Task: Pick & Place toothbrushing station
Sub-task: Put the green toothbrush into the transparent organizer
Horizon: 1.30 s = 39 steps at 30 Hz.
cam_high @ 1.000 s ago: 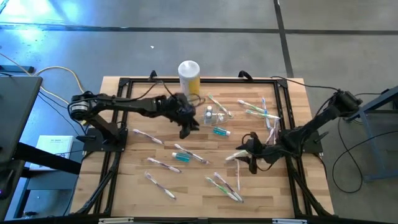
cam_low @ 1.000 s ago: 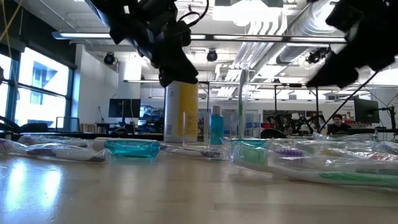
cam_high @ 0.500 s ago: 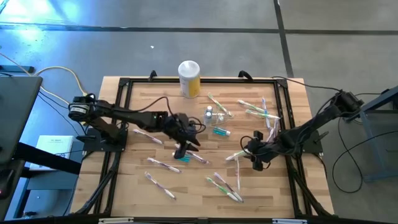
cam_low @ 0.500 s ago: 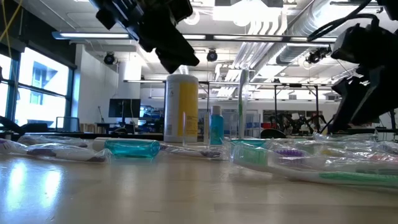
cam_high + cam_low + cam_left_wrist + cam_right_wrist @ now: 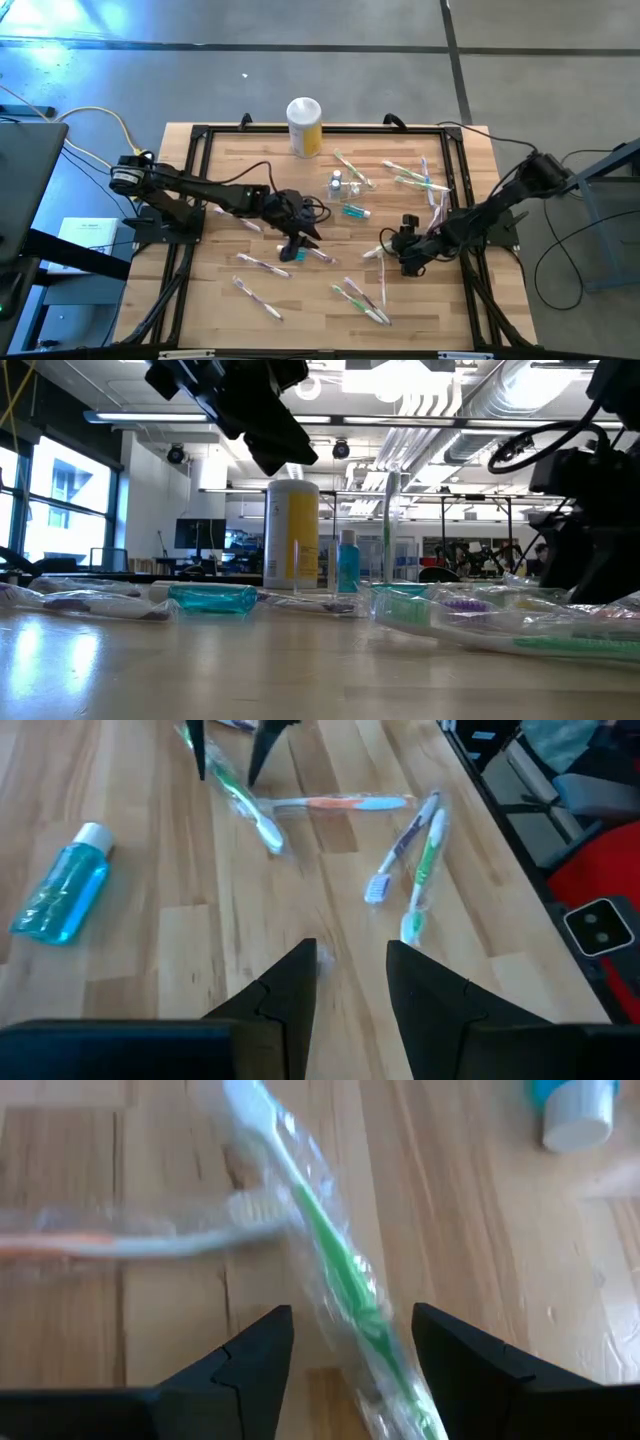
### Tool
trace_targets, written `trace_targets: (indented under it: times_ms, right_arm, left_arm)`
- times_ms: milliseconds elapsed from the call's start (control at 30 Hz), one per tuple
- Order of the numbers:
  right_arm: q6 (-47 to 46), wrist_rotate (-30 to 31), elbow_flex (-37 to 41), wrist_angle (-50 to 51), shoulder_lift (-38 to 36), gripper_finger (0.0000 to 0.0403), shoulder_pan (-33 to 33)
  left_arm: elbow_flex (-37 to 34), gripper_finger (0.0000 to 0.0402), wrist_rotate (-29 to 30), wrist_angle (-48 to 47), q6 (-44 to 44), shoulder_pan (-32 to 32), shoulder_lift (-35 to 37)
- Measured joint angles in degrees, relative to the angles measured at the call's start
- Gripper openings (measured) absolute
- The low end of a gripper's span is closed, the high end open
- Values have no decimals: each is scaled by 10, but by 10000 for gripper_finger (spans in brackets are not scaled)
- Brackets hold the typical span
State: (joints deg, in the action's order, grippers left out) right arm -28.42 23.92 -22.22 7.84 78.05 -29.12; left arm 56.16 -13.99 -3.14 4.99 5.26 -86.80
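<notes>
From overhead, the yellow canister with its white lid stands at the far edge of the wooden tabletop, and I'll place everything from it. The toothbrushing station, a small clear holder, sits nearer the middle of the tabletop than the canister, a little to the canister's right, with a teal bottle lying just in front of it. The left pincer is high over the boards well in front of the canister, close to another teal bottle. The right pincer is farther from the canister, off to its right, among wrapped toothbrushes. From tabletop height, the canister rises in the middle distance with the clear holder just in front of its base and a blue bottle upright beside it; the left pincer hangs dark above the canister. From the left wrist, the left pincer has its fingers apart with nothing between them, above bare wood, bagged toothbrushes ahead. From the right wrist, the right pincer stands spread on either side of a green wrapped toothbrush, not closed on it.
</notes>
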Motion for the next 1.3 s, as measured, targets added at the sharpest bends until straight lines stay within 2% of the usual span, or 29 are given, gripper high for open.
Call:
trace_targets:
  times_ms: [167, 400, 533, 700, 900, 1033, 1300]
  right_arm:
    - [0, 14, 0, -19, 10, 153, 0]
    - [11, 29, 2, -26, 12, 20, 0]
    - [14, 59, -6, -8, 11, 18, 1]
    - [15, 96, -58, 43, -3, 15, -1]
    - [84, 132, -115, 1, -6, 17, -18]
    - [166, 156, -119, -127, -6, 15, -27]
    - [323, 142, -119, -329, -6, 15, -29]
  left_arm:
    - [0, 120, 26, 0, 0, 0, 0]
    - [0, 120, 31, 1, 0, 0, 0]
    - [0, 120, 31, 0, 0, 0, 0]
    - [0, 120, 34, 1, 0, 0, 0]
    - [0, 135, 154, 24, 15, 0, 0]
    - [0, 174, 164, 57, -11, 5, 0]
    - [0, 299, 189, 124, -101, 50, 0]
